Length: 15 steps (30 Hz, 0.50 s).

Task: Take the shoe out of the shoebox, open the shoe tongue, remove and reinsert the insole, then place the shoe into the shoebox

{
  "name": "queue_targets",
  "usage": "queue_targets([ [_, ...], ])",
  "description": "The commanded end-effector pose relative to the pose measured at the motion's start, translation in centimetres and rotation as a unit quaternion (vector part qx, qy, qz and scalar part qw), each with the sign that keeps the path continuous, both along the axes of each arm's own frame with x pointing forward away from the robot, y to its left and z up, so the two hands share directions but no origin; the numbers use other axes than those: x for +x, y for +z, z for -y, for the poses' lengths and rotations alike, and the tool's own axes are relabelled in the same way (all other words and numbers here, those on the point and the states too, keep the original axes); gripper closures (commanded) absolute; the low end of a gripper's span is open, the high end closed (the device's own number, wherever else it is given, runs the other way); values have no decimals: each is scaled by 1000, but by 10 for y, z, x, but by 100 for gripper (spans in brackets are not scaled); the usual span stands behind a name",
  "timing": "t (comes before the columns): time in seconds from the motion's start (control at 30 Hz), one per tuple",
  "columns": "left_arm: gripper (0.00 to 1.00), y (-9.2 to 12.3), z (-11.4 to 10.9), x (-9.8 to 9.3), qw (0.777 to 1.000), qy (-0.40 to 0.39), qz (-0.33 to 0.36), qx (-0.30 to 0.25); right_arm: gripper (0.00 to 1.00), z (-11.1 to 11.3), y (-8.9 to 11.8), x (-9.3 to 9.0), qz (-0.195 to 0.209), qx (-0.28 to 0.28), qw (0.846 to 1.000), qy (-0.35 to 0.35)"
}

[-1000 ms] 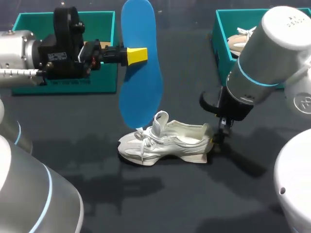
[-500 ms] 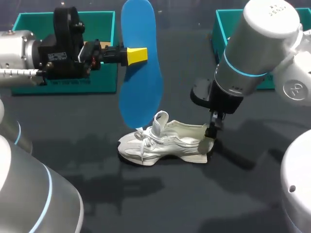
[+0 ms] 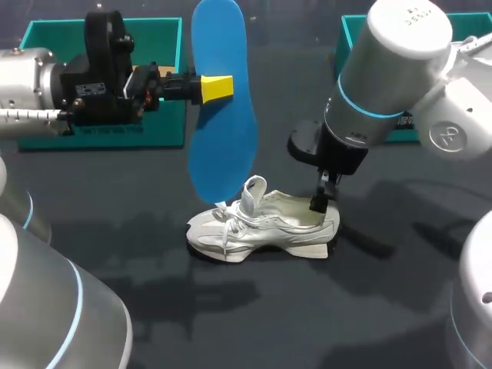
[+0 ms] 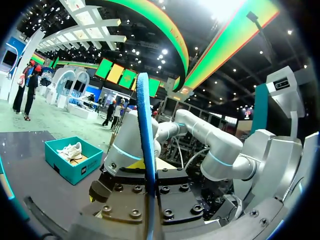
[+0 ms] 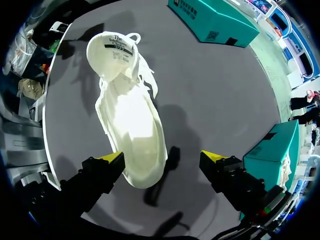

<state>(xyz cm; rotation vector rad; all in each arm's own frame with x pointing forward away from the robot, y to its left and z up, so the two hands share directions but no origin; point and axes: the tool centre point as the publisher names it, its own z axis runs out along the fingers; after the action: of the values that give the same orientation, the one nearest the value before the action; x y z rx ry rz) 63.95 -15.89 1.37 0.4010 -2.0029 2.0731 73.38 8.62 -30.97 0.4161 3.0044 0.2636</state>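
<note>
My left claw [image 3: 217, 86] is clenched on the long blue foam insole [image 3: 223, 146], holding it upright just above the laced white sneaker [image 3: 261, 227], which rests on the dark counter [image 3: 307, 307]. My right claw [image 5: 164, 159] hangs released over the heel, one finger beside the collar. I'd pinch the heel first, then feed the insole in under the raised tongue. The left teal shoebox [image 3: 46, 29] and right teal shoebox [image 3: 352, 54] stand well apart from the sneaker, so I judge there's room to swing.
</note>
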Motion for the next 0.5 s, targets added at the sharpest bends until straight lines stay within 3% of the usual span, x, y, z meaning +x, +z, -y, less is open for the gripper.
queue_targets([
  [0.03, 100, -1, 1, 0, 1000, 0, 0, -1, 0, -2, -2, 1, 0, -2, 1000, -1],
  [0.5, 100, -1, 1, 0, 1000, 0, 0, -1, 0, -32, -16, 13, -11, -4, 1000, 15],
])
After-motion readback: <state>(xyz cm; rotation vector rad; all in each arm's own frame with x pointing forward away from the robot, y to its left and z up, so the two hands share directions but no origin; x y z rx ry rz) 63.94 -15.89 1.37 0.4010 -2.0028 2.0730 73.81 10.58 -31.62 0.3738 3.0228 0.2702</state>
